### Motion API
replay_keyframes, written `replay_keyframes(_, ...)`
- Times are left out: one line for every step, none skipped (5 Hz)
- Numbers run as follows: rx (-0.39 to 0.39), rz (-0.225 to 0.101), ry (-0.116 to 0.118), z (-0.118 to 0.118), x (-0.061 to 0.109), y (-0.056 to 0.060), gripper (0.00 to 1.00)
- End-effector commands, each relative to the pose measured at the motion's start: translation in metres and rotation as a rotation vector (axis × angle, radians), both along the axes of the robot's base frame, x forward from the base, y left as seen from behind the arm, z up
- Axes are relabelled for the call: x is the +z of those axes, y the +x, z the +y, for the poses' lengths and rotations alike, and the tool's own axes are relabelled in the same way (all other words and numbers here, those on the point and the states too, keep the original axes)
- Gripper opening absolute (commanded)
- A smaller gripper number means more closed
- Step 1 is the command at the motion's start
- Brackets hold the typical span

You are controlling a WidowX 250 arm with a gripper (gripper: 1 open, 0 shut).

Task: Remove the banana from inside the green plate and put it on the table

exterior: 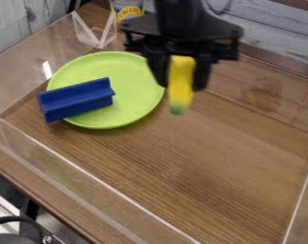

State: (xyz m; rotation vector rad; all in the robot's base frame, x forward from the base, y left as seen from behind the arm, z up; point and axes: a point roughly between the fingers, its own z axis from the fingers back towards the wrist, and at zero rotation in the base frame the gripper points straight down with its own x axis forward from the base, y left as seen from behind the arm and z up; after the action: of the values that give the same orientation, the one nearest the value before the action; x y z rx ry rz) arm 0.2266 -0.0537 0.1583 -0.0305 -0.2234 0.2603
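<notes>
one thing held right now: the gripper (182, 69) is pinching the banana (180, 84) by its top, hanging in the air just past the green plate (99, 74) rim. lower it gently onto bare table (233, 152), clear of the blue block (77, 100), before letting go.

Table (233, 152) glossy wood-grain; green plate (131, 95) smooth plastic; banana (180, 81) smooth yellow plastic.

We count one banana (180, 84), one green plate (134, 98), one blue block (76, 99), one gripper (182, 69), and perhaps one yellowish object (128, 12) behind the hand, too blurred to identify.
</notes>
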Motion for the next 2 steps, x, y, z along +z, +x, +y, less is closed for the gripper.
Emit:
replay_keyframes(-0.046, -0.024, 0.001, -0.0216, -0.0013, 0.0034, 0.0)
replay_keyframes(-0.081, -0.017, 0.004, -0.0264, -0.0094, 0.0022, 0.0)
